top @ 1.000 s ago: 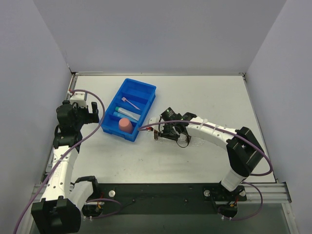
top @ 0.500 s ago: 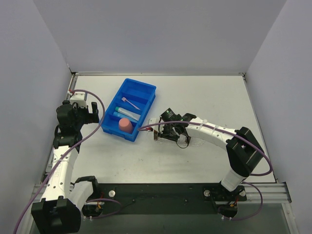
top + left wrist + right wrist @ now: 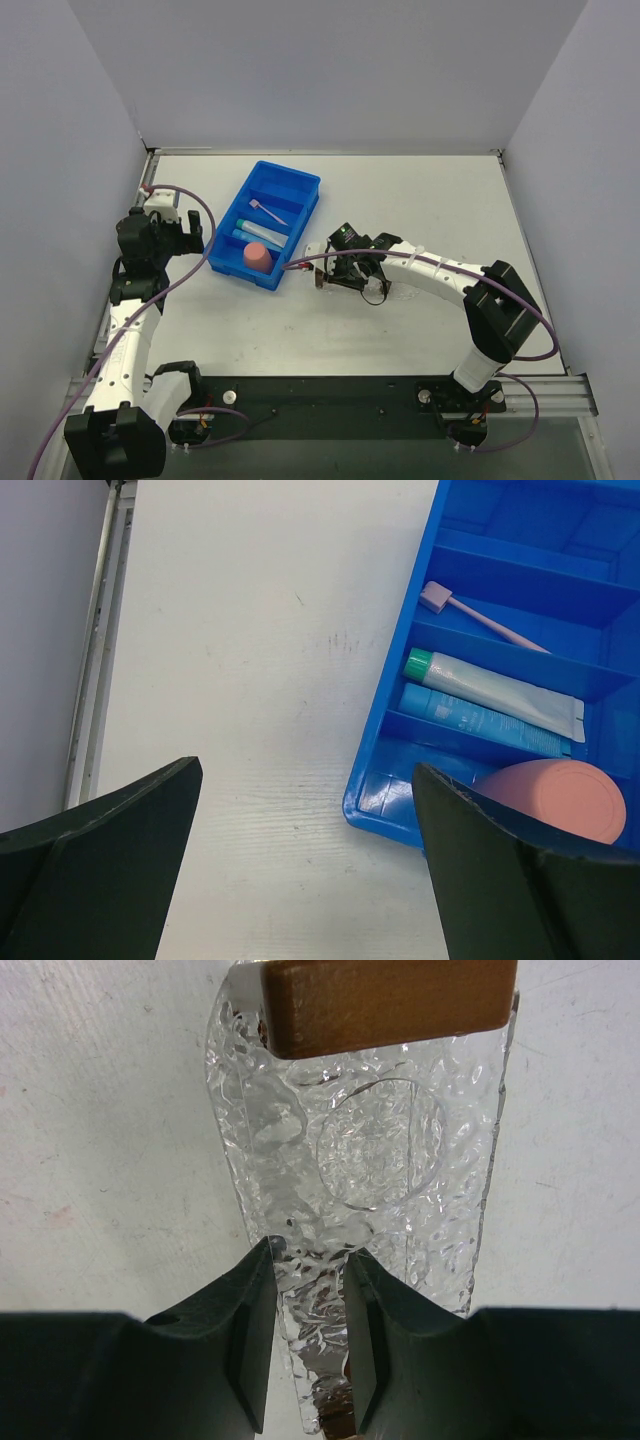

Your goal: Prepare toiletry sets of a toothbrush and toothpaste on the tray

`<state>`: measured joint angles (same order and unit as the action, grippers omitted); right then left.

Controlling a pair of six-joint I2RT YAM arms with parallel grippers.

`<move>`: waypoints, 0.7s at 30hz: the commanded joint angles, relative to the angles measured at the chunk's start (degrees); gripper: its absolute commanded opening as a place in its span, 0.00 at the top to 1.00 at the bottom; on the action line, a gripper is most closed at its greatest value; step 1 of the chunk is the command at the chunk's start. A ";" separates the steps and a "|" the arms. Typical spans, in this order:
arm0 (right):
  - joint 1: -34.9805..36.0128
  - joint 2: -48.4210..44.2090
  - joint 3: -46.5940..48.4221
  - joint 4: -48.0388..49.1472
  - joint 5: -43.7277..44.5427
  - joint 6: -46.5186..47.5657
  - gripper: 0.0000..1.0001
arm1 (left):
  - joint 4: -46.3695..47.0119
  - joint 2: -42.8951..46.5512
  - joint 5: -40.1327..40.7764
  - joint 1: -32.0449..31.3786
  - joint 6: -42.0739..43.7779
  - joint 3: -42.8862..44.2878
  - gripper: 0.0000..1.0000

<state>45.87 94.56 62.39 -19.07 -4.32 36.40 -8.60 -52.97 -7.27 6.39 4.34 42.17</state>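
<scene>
The clear glittery tray [image 3: 380, 1150] with a brown block [image 3: 390, 1000] at its far end lies on the table just right of the blue bin [image 3: 300, 180]. My right gripper [image 3: 310, 1340] is shut on the tray's rim, seen from above at the tray's edge [image 3: 322, 270]. The pink-lilac toothbrush [image 3: 480, 620] rests in one compartment of the bin. Two toothpaste tubes, pale grey-blue [image 3: 500, 685] and brighter blue [image 3: 480, 723], lie in the compartment beside it. My left gripper [image 3: 310, 860] hangs open over bare table left of the bin, holding nothing.
A round pink cup [image 3: 560, 795] sits in the bin's nearest compartment. Grey walls enclose the table on three sides. A metal rail [image 3: 95, 660] runs along the table's left edge.
</scene>
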 commanded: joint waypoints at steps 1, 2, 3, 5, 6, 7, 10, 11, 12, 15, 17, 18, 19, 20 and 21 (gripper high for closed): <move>0.63 0.71 0.01 -0.70 1.59 0.69 0.84 | 0.96 0.94 0.41 0.29 0.50 0.37 0.03; 0.63 0.62 0.01 -0.71 1.77 0.86 0.83 | 0.95 1.03 0.32 0.29 0.50 0.28 0.03; 0.71 0.71 0.01 -0.71 1.77 0.86 0.80 | 1.04 0.94 0.41 0.29 0.50 0.28 0.03; 0.63 0.71 0.01 -0.71 1.85 0.95 0.76 | 0.95 0.94 0.32 0.29 0.50 0.28 0.03; 0.71 0.62 0.01 -0.71 1.86 0.95 0.72 | 0.95 0.94 0.24 0.29 0.50 0.37 0.03; 0.72 0.62 0.10 -0.71 1.94 1.04 0.71 | 0.95 0.94 0.41 0.29 0.50 0.28 0.03; 0.72 0.53 0.01 -0.71 2.38 1.39 0.66 | 0.78 0.85 0.32 0.29 0.58 0.45 0.03; 0.72 0.53 0.19 -0.79 2.47 1.39 0.65 | 0.87 0.85 0.24 0.29 0.50 0.37 0.03; 0.72 0.45 0.19 -0.79 2.73 1.48 0.63 | 0.87 0.85 0.32 0.29 0.50 0.37 0.03; 0.72 0.36 0.36 -1.05 2.91 1.48 0.60 | 0.87 0.76 0.24 0.29 0.50 0.28 0.03; 0.72 0.36 0.54 -1.14 3.26 1.39 0.59 | 0.87 0.85 0.15 0.29 0.32 0.19 0.03; 0.72 0.27 0.63 -1.23 3.26 1.39 0.58 | 1.04 0.85 0.06 0.29 0.41 0.28 0.03; 0.72 0.27 0.80 -1.41 3.35 1.30 0.58 | 1.04 0.76 0.15 0.29 0.41 0.19 0.03; 0.72 0.18 0.89 -1.50 3.44 1.22 0.58 | 0.96 0.76 0.06 0.29 0.41 0.19 0.03; 0.72 0.10 1.24 -1.76 3.44 1.30 0.58 | 0.95 0.85 0.06 0.29 0.41 0.19 0.03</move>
<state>46.22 94.78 62.37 -19.07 -2.22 37.52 -8.62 -52.95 -7.29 6.39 4.34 41.91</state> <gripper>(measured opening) 0.420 0.975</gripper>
